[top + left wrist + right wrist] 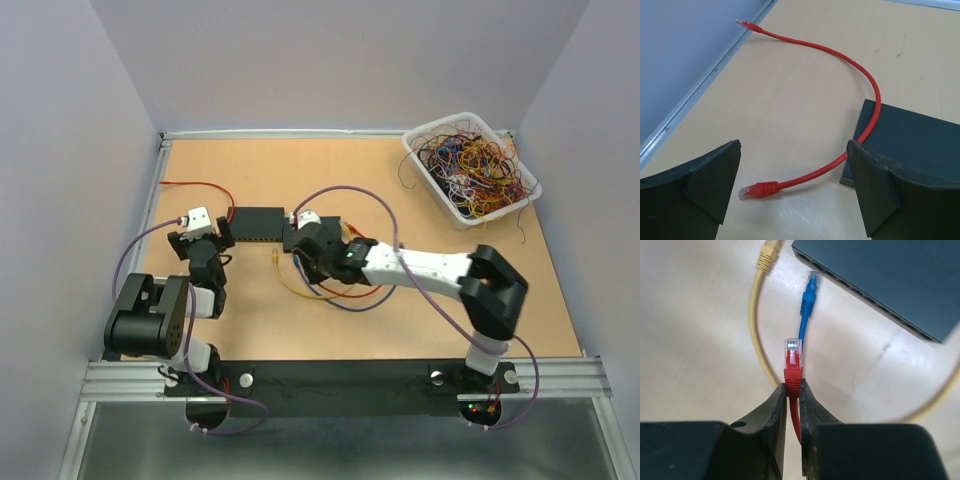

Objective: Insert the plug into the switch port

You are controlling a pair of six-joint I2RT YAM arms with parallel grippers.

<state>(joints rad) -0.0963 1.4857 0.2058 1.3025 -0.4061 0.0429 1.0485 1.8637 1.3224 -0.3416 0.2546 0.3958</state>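
Note:
The black switch (258, 222) lies mid-table; its port row shows in the right wrist view (890, 280). My right gripper (793, 390) is shut on the boot of a red plug (793, 360), its clear tip pointing toward the switch but a short way from the ports. In the top view this gripper (303, 250) sits at the switch's right front. My left gripper (794, 146) is open and empty, straddling another red plug (757, 190) that lies on the table. Its right finger (875, 185) stands by the switch's corner (910, 135). In the top view it (222, 238) is at the switch's left end.
A blue plug (811, 287) and a yellow plug (767, 255) lie on the table before the ports, their cables looping under my right arm. The left red cable (840, 55) arcs to the left wall rail. A white bin (470, 165) of tangled wires stands back right.

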